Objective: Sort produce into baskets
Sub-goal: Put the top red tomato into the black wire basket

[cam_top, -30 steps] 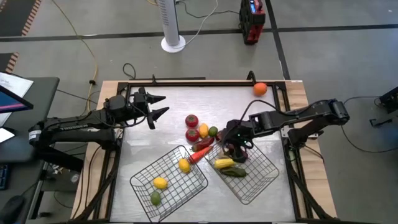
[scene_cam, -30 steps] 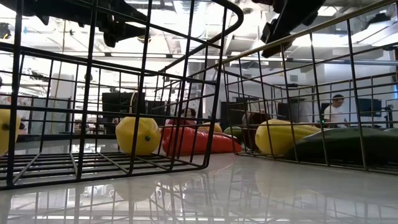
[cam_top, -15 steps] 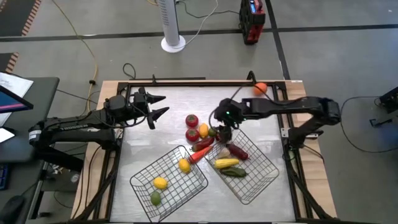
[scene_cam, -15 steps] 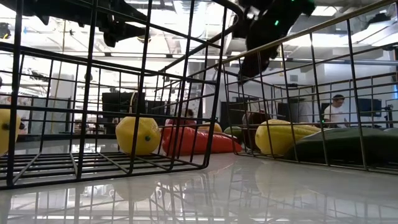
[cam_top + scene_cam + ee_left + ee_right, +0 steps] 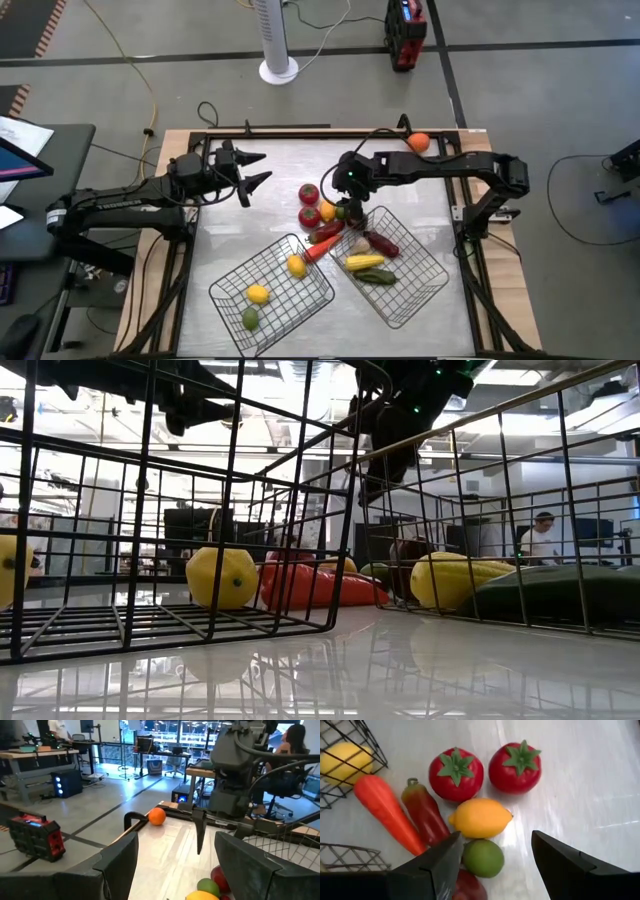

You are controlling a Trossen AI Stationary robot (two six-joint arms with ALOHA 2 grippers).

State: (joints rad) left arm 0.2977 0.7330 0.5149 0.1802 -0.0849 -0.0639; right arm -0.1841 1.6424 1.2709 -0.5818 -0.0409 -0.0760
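High view: left basket holds three pieces, right basket four; loose produce sits between on table. Right gripper hovers over it, fingers released, empty. Left gripper waits, released. Roughly half sorted.

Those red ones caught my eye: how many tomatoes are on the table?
2: both tomatoes lie loose mid-table, side by side outside the baskets, one beside the other, next to the lemon. None visible elsewhere.
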